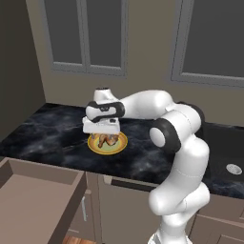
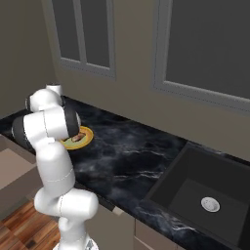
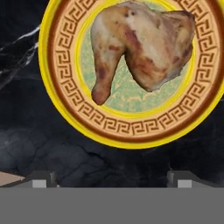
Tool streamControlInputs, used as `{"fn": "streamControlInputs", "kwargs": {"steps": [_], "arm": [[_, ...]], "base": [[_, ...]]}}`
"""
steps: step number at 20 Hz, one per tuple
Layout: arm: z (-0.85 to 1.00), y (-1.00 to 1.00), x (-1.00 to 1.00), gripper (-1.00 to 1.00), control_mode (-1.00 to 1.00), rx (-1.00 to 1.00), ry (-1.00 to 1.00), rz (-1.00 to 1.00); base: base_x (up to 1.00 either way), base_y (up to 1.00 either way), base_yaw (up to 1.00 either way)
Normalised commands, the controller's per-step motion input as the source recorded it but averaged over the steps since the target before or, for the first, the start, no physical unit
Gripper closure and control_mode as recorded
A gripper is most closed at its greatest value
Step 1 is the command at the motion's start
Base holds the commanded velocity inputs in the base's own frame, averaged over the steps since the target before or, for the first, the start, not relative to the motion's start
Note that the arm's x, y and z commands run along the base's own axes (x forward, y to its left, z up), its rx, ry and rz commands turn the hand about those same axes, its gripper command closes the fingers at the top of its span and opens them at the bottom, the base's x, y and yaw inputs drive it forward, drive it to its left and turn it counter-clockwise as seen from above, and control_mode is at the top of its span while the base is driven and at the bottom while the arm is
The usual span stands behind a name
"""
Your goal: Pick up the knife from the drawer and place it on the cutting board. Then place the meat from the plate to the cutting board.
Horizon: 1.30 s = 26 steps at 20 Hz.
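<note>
Black marble counter (image 1: 52, 136), one plate (image 3: 65, 111), one meat (image 3: 144, 48)

A black marble counter (image 1: 47, 133) runs along a beige wall (image 2: 132, 97). Grey-framed windows (image 1: 90, 33) sit at twelve o'clock, a dark sink (image 2: 205, 195) at four o'clock, wooden floor (image 2: 19, 229) at seven.

Glossy marble counter (image 3: 26, 131) (black, white-veined), matt plate (image 3: 65, 109).
</note>
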Motion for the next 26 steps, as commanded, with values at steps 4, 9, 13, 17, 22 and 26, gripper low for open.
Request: {"fn": "streamControlInputs", "kwargs": {"steps": [4,9,13,17,22,26], "arm": [[-0.13,0.00,0.00,-1.00,-1.00,0.00,0.00,-0.14],[-0.07,-0.04,0.00,-1.00,-1.00,0.00,0.00,-0.10],[-0.07,-0.07,0.00,-1.00,-1.00,0.00,0.00,-0.06],[-0.09,-0.11,0.02,-1.00,-1.00,-0.01,0.00,-0.04],[-0.07,-0.04,0.11,-1.00,-1.00,-0.02,0.00,-0.02],[-0.01,0.01,0.25,-1.00,-1.00,0.00,0.00,0.00]], "base": [[0.00,0.00,0.00],[0.00,0.00,0.00],[0.00,0.00,0.00],[0.00,0.00,0.00],[0.00,0.00,0.00],[0.00,0.00,0.00]]}}
